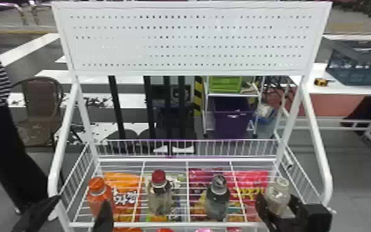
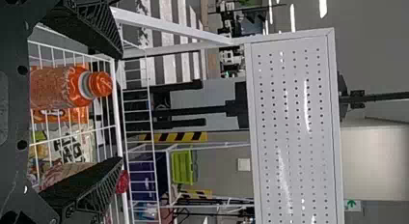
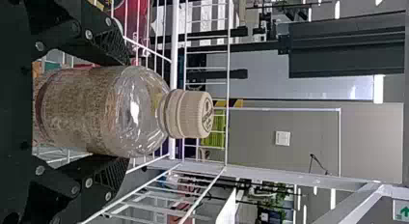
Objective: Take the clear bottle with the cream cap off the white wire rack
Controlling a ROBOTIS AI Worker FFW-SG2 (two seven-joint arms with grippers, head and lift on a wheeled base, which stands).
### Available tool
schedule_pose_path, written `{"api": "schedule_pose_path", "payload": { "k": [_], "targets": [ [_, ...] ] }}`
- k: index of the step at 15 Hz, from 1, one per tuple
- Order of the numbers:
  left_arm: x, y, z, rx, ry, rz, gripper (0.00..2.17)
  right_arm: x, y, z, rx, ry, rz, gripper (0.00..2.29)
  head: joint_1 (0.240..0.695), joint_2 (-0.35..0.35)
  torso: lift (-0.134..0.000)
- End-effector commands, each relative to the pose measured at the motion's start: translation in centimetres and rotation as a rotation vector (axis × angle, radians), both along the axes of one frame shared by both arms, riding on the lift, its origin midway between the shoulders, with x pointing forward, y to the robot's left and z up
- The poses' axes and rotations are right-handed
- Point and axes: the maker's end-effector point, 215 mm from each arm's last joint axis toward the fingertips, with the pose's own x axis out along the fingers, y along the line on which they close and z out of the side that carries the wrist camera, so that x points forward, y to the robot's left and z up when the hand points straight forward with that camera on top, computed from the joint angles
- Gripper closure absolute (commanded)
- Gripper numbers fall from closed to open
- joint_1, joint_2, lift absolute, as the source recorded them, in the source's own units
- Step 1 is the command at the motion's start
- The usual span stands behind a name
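1. Your clear bottle stands at the lower right of the head view, cream cap uppermost, its long axis near upright.
2. Your right gripper is the nearer one; its fingers sit against opposite sides of the body, below the cap, and appear to grasp it.
3. Lift along that long axis, clear of the white wire rack, before drawing away.
4. Your left gripper, lower left, has its fingers spread, holding nothing, near the orange bottle.

green arrow on white sign, white lettering on orange bag
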Motion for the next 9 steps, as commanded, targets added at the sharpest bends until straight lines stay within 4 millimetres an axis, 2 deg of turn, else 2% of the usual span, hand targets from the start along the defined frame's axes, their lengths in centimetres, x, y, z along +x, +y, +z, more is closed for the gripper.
{"api": "schedule_pose_path", "payload": {
  "k": [1,4,7,9],
  "targets": [
    [-0.1,-0.1,0.0,-0.001,0.001,-0.001,0.14,-0.7,0.2,0.2,-0.002,0.007,0.004,1.72,0.499,0.000,0.000],
    [-0.1,-0.3,0.3,-0.003,-0.005,-0.008,0.14,-1.8,-0.1,2.6,-0.002,-0.032,-0.010,1.72,0.499,0.000,0.000],
    [0.0,-0.1,0.2,0.001,-0.004,-0.008,0.14,-4.7,0.0,6.1,-0.013,-0.072,-0.007,1.72,0.499,0.000,0.000],
    [0.1,0.5,0.5,0.006,-0.011,0.000,0.14,-7.0,0.0,7.5,-0.035,-0.051,-0.006,1.72,0.499,0.000,0.000]
  ]
}}
